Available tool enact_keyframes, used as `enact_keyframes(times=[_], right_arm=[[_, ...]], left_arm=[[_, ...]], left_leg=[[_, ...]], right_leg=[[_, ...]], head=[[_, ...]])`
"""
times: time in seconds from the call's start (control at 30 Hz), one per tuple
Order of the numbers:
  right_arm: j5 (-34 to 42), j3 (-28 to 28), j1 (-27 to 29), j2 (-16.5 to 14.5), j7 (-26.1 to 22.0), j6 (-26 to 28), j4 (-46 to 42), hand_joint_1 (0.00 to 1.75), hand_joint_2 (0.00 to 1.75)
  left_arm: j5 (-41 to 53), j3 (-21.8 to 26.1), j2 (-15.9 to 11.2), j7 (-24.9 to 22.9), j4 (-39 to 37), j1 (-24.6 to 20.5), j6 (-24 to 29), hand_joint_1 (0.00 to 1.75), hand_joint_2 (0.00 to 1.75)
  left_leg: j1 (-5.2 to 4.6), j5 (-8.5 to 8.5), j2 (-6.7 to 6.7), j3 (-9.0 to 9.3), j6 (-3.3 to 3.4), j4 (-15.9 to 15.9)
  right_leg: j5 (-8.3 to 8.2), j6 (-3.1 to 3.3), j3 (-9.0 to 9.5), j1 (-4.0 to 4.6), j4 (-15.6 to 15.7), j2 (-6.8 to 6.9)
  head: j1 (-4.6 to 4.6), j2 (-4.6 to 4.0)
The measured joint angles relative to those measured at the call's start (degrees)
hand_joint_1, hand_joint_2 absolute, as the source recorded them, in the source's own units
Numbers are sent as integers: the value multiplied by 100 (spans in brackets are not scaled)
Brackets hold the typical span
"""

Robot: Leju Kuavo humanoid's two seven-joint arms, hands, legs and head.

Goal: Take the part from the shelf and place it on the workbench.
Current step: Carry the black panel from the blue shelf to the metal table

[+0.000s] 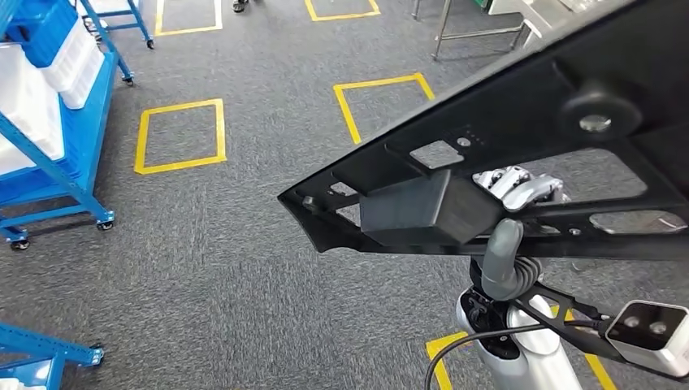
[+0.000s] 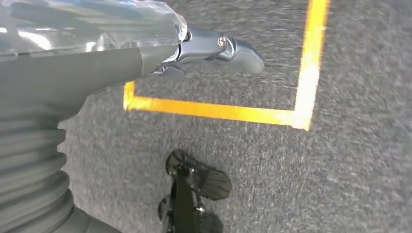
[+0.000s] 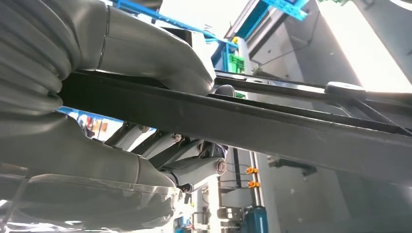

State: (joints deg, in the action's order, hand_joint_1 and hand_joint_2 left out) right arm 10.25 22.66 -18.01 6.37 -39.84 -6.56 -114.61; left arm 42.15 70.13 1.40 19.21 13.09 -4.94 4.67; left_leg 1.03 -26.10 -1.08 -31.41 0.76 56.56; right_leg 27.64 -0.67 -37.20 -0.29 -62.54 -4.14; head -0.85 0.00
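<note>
At far left in the head view, a blue shelf (image 1: 57, 175) on castors stood on the grey carpeted floor (image 1: 203, 260), its tiers carrying white bins (image 1: 28, 106) and a blue bin (image 1: 45, 28). A corner of a second blue frame (image 1: 45, 349) showed low at the left edge. Squares of yellow tape (image 1: 179, 134) marked the floor to the right of the shelf, with further tape outlines beyond it and one under the robot.

The part (image 1: 520, 122), a large flat black plastic panel with cut-outs, a boxy block on its underside and a round knob near its far end, was off the shelf and carried in the air over the floor, tapering to a point toward the centre of the view. The right hand (image 1: 512, 215) gripped it near the block: the thumb (image 1: 500, 252) pressed on the near side and silvery fingers (image 1: 520, 185) showed through an opening. In the right wrist view the right hand (image 3: 160, 121) clamped a bar of the part (image 3: 291, 131) between thumb above and fingers (image 3: 194, 167) below.

In the left wrist view the left hand (image 2: 194, 51) hung over the floor (image 2: 350, 170) beside a yellow tape corner (image 2: 301, 97), holding nothing; its fingers were open.
</note>
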Motion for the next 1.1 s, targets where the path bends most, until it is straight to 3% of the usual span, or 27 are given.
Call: enact_keyframes(times=[0.03,0.07,0.1,0.13,0.17,0.2,0.27,0.33,0.4,0.47,0.5,0.57,0.6,0.63,0.67,0.7,0.77,0.83,0.9,0.93,1.0,1.07,1.1], right_arm=[[-22,-1,15,-4,-2,7,-10,175,175],[-40,-1,35,-8,-2,2,-16,175,175],[-46,-1,59,-14,-2,-15,-20,175,175],[-46,-1,78,-21,-1,-34,-20,175,175],[-42,-1,88,-34,1,-54,-19,175,175],[-38,0,88,-55,2,-69,-19,175,175],[-45,7,57,-116,9,-78,-18,175,175],[-63,14,27,-165,14,-76,-19,175,175],[-79,16,23,-180,19,-67,-22,175,175],[-83,16,7,-184,21,-56,-25,175,175],[-74,17,-10,-187,19,-52,-21,175,175],[-46,18,-41,-193,10,-43,-1,175,175],[-34,19,-45,-193,7,-37,13,175,175],[-29,19,-47,-193,6,-27,23,175,175],[-33,19,-51,-193,6,-15,29,175,175],[-48,20,-59,-193,8,4,26,175,175],[-104,37,-84,-193,28,64,-10,175,175],[-149,73,-103,-191,67,136,-65,175,175],[-118,99,-107,-177,88,175,-93,175,175],[-76,104,-108,-161,81,180,-95,175,175],[25,106,-133,-118,44,176,-85,175,175],[102,107,-156,-75,14,168,-57,175,175],[131,107,-158,-52,8,165,-36,175,175]], left_arm=[[16,-9,-11,3,0,2,-2,0,175],[21,-13,-26,10,0,7,-3,0,175],[16,-14,-38,22,0,10,-4,0,175],[5,-14,-47,42,0,9,-4,0,175],[-5,-14,-52,63,0,5,-4,0,175],[-13,-14,-54,84,0,-2,-4,0,175],[-16,-14,-55,117,0,-15,-6,0,175],[-15,-14,-55,125,0,-24,-16,0,175],[-15,-14,-53,108,0,-43,-32,0,175],[-23,-14,-47,86,0,-66,-53,0,175],[-32,-14,-44,81,0,-68,-66,0,175],[-58,-14,-42,83,0,-52,-88,0,175],[-70,-13,-43,85,0,-41,-92,0,175],[-78,-13,-43,87,0,-35,-93,0,175],[-81,-12,-43,84,0,-33,-93,0,175],[-82,-12,-43,80,0,-35,-92,0,175],[-80,-12,-44,61,0,-37,-92,0,175],[-76,-12,-45,31,0,-36,-98,0,175],[-73,-12,-35,11,-1,-45,-106,0,175],[-74,-12,-23,8,-1,-55,-107,0,175],[-75,-12,5,7,-1,-61,-97,0,175],[-75,-12,20,-6,-1,-37,-76,0,175],[-75,-11,27,-20,-1,-22,-67,0,175]], left_leg=[[-15,0,77,2,16,-7],[-25,-5,157,1,25,-5],[-31,-14,239,1,27,-3],[-34,-23,318,5,24,-1],[-34,-35,393,12,16,1],[-34,-51,462,26,4,4],[-54,-93,577,63,-42,18],[-84,-131,677,94,-103,28],[-88,-157,780,125,-167,20],[-60,-293,633,97,-226,170],[-46,-445,479,-1,-247,416],[-30,-828,205,-374,-271,1216],[-30,-945,163,-563,-280,1573],[-29,-953,147,-681,-282,1762],[-29,-835,140,-691,-278,1712],[-26,-618,112,-595,-266,1436],[-9,-172,-141,-274,-232,616],[2,-33,-372,-87,-201,154],[-3,-50,-318,-55,-155,87],[1,-32,-246,-46,-117,60],[18,6,-87,-25,-38,-8],[4,8,83,-18,6,-28],[-3,1,172,-18,10,-25]], right_leg=[[191,-14,-177,4,-368,186],[369,-29,-374,-5,-772,290],[470,-43,-528,-19,-1086,339],[471,-54,-593,-31,-1220,367],[363,-59,-534,-41,-1110,394],[178,-58,-361,-46,-784,445],[-132,-18,81,-17,45,689],[-204,47,273,35,431,817],[-202,113,273,53,457,696],[-225,186,299,28,501,571],[-237,221,314,10,522,509],[-241,260,318,12,527,373],[-240,265,320,17,525,294],[-239,266,324,21,520,211],[-238,264,331,23,515,128],[-234,258,342,21,508,45],[-219,227,346,19,480,-109],[-220,168,302,7,451,-247],[-252,86,251,-8,460,-385],[-248,52,233,-7,452,-373],[-76,7,94,14,192,-95],[285,-29,-254,2,-523,253],[425,-53,-441,-14,-901,320]], head=[[-14,0],[-23,0],[-23,0],[-24,0],[-24,0],[-24,0],[-23,0],[-6,0],[8,0],[19,0],[34,0],[61,0],[68,0],[68,0],[69,0],[68,0],[67,0],[66,1],[65,1],[65,0],[23,0],[-21,0],[-22,0]])
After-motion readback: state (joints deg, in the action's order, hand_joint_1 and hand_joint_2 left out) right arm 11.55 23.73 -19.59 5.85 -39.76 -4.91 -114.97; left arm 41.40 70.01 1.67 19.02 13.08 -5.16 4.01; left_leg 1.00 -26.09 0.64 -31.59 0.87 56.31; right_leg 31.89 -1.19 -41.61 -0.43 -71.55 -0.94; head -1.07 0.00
